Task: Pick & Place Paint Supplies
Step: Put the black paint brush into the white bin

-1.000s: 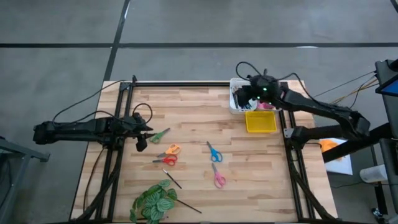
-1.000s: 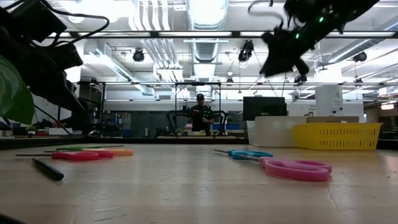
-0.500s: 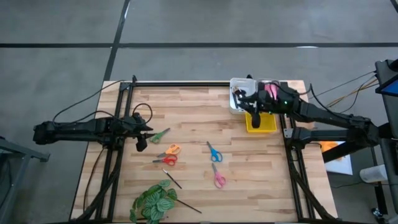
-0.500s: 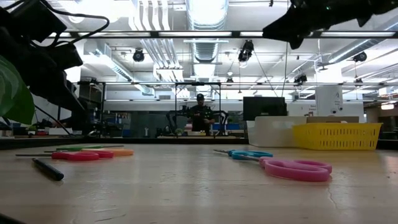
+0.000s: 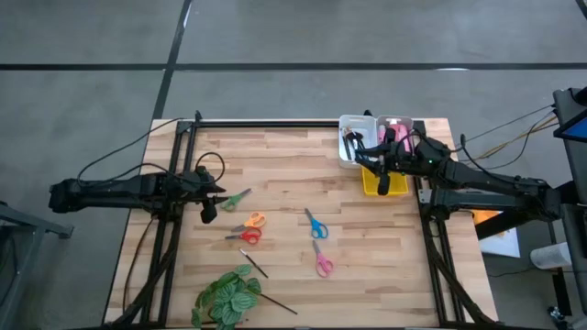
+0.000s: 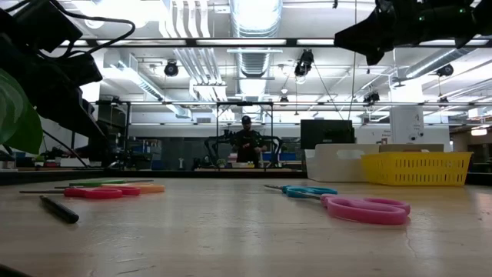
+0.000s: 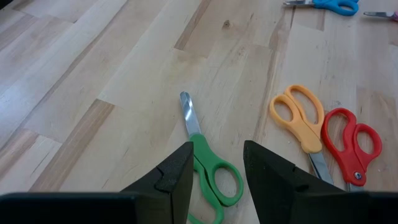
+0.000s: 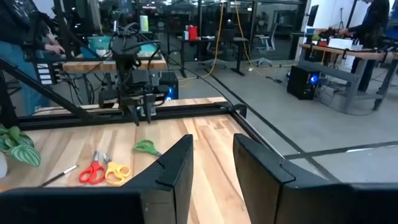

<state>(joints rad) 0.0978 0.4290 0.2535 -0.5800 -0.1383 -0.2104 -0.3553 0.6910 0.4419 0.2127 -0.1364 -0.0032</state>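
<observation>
From the desk's near edge: a leafy plant [image 5: 227, 295] sits at my left front corner, a thin brush [image 5: 276, 303] beside it and another brush [image 5: 254, 264] just past it. The front right stretch of the desk [image 5: 385, 266] lies bare, giving me open room there.

Mid-desk, the pink scissors [image 5: 322, 261] and blue scissors [image 5: 315, 224] lie near each other, with clear board around them. To their left the red scissors [image 5: 244, 236] and orange scissors [image 5: 249, 221] lie touching side by side.

My left claw [image 7: 216, 167] hangs low near the left rail, fingers parted with nothing between them, the green scissors [image 7: 208, 166] lying on the wood right under the gap.

At the far right corner, my right claw [image 5: 383, 170] hovers over the yellow basket [image 5: 398, 183], fingers parted and empty. Behind it, against the far edge, stand a white bin [image 5: 351, 124] with dark brushes and a second bin holding pink tubes [image 5: 401, 131].
</observation>
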